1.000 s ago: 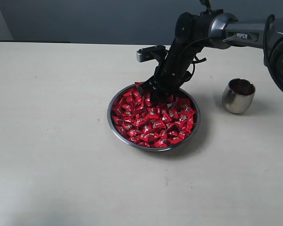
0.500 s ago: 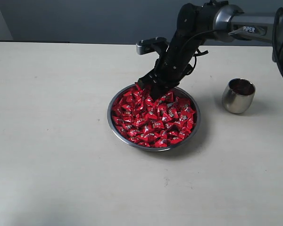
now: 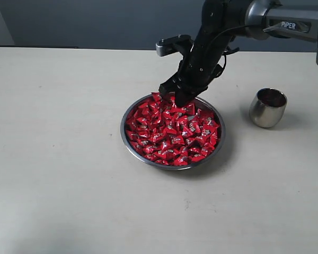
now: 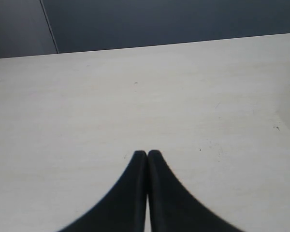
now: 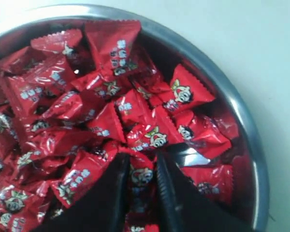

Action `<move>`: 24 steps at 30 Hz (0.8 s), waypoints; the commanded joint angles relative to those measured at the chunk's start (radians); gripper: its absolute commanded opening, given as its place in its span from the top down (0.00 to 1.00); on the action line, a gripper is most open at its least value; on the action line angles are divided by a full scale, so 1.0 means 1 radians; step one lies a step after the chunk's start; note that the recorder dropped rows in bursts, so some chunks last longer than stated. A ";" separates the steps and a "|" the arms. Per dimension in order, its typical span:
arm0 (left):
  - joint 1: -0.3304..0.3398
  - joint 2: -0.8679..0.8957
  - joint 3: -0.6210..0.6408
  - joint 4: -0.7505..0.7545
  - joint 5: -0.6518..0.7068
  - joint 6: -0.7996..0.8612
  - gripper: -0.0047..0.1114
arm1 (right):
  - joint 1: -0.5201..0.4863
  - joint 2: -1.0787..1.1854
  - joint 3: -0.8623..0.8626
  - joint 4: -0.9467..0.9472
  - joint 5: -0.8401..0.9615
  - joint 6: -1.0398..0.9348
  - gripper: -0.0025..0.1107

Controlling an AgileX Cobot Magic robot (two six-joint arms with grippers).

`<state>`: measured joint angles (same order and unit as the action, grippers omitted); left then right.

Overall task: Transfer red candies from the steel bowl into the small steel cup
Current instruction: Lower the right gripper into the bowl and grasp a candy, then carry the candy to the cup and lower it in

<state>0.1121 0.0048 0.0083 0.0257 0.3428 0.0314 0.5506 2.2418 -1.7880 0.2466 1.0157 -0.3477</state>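
Right tool (image 3: pixel 176 97) hangs just over the far edge of the wide shallow shiny steel bowl (image 3: pixel 122 128), which sits mid-frame in the exterior view and is heaped with small candies in shiny red wrappers (image 3: pixel 169 138). From the wrist view, its two fingers look clamped on one red-wrapped candy (image 5: pixel 142 177). The neighbours crowd so close that I can't rule out a hitchhiker.

The small rounded brushed-steel cup (image 3: pixel 266 110) stands on the pale counter (image 3: pixel 58 159) at the right of the frame, well apart from the bowl.

My take: go straight up first so nothing snags the rim, then swing right with a steady squeeze, since those wrappers look slippery. The cup's mouth is narrow, so centre over it and get low before letting go.

Left tool (image 4: pixel 147 154) has its fingers pressed together on nothing.
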 commanded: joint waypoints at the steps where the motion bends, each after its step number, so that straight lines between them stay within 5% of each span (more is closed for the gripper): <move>1: -0.004 -0.005 -0.008 0.001 -0.009 -0.002 0.96 | -0.004 -0.062 -0.003 -0.054 0.004 0.012 0.85; 8: -0.004 -0.005 -0.008 0.001 -0.009 -0.002 0.96 | -0.026 -0.147 -0.003 -0.286 0.000 0.178 0.85; 24: -0.004 -0.005 -0.008 0.001 -0.009 -0.002 0.96 | -0.398 -0.247 0.043 -0.136 0.049 0.192 0.85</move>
<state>0.1121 0.0048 0.0083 0.0257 0.3428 0.0314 0.1966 2.0091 -1.7717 0.0523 1.0747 -0.1581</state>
